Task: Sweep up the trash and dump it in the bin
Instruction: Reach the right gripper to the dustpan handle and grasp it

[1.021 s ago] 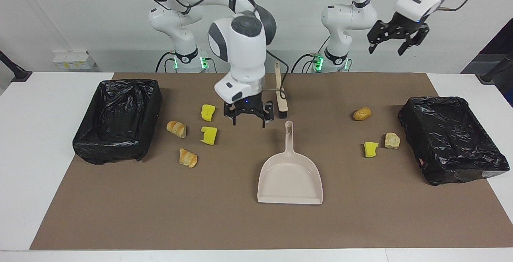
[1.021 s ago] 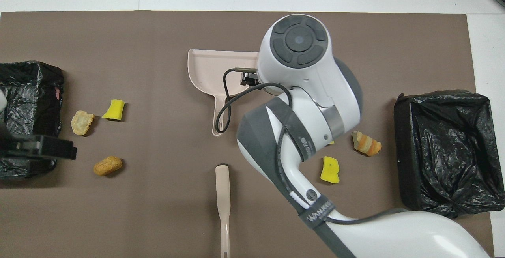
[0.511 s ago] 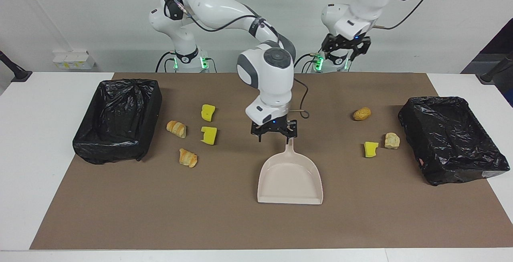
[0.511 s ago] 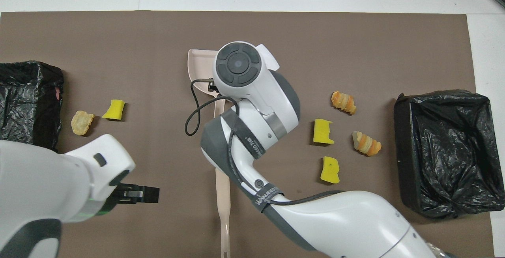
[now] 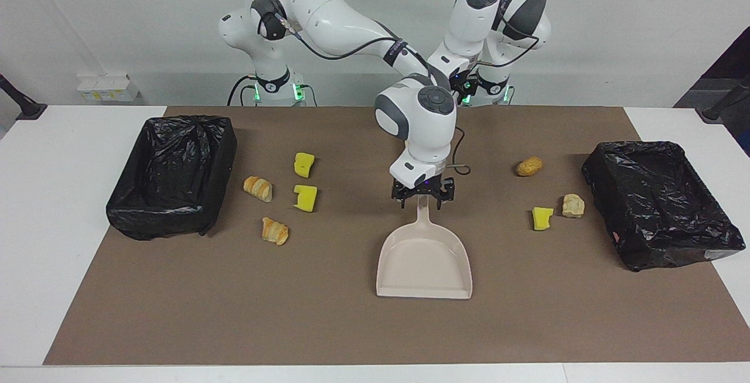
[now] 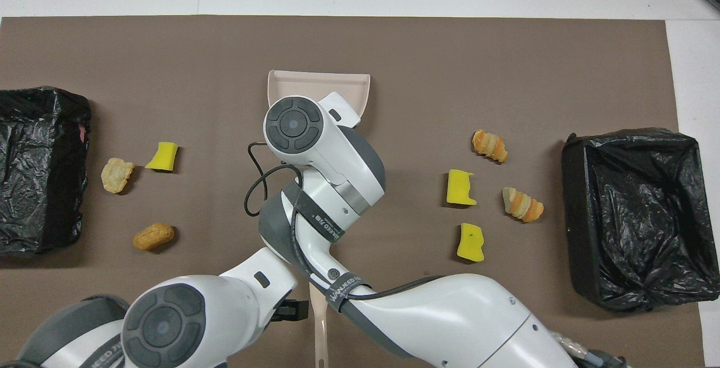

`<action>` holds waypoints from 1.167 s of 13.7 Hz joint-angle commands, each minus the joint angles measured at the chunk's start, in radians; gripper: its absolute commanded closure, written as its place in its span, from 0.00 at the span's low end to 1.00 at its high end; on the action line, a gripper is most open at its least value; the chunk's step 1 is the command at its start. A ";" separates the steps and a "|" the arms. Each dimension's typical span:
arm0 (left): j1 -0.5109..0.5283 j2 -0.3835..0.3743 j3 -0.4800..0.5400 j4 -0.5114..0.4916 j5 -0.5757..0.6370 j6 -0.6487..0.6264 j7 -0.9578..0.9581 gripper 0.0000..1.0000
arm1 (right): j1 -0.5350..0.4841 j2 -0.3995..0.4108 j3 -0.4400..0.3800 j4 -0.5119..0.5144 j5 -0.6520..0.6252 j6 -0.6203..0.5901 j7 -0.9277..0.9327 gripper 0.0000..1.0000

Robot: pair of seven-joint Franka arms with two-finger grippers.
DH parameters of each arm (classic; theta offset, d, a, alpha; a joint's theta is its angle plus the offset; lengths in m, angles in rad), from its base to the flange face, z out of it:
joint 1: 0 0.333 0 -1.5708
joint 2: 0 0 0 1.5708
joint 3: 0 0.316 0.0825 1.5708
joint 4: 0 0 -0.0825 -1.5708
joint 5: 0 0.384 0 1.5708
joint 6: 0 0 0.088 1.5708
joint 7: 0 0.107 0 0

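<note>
Reading all clock directions on the facing view, with the dustpan as the dial's centre.

The white table [image 5: 58,225] carries a brown mat [image 5: 176,324], and everything else sits on that mat. One black-lined bin [image 5: 170,172] stands at about ten o'clock, at the right arm's end. A second black-lined bin [image 5: 656,201] stands at three o'clock, at the left arm's end.

The right arm crosses the mat's middle, and its bulk hides the brush from the facing view. In the overhead view its wrist covers the pan's handle and much of the pan. The right gripper [image 5: 422,194] is low over the handle's tip, fingers spread to either side of it. Contact cannot be confirmed.

The left gripper [image 6: 291,310] hangs just beside the brush handle [image 6: 319,328], near the robots' edge. Its jaws stand wide, with nothing in them.

The dustpan [image 5: 425,260] lies flat, handle toward twelve o'clock and open mouth toward six.

The trash is scattered in two groups, all on the mat and outside both bins:
- **Nine to ten o'clock:** two yellow sponge chunks [image 5: 304,164] [image 5: 305,198] and two bread lumps [image 5: 258,188] [image 5: 275,231].
- **Two to three o'clock:** one sponge chunk [image 5: 542,218] close beside a bread lump [image 5: 573,205], and another lump [image 5: 529,166] nearer the robots.
</note>
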 commanded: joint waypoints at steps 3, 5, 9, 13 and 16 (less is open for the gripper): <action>-0.076 0.002 0.016 -0.066 -0.012 0.094 -0.059 0.00 | 0.014 -0.004 0.009 -0.033 -0.014 0.013 0.002 0.18; -0.104 -0.009 0.013 -0.066 -0.012 0.059 -0.066 0.00 | 0.016 -0.007 0.009 -0.050 -0.008 0.036 0.001 0.22; -0.170 0.011 0.013 -0.112 -0.012 0.129 -0.099 0.00 | 0.017 -0.021 0.012 -0.077 -0.001 0.036 0.001 0.56; -0.180 0.051 0.013 -0.141 -0.042 0.220 -0.101 0.00 | 0.011 -0.033 0.028 -0.085 0.002 0.031 -0.028 1.00; -0.223 0.140 0.013 -0.139 -0.043 0.312 -0.144 0.00 | -0.030 -0.122 0.028 -0.135 0.003 0.016 -0.134 1.00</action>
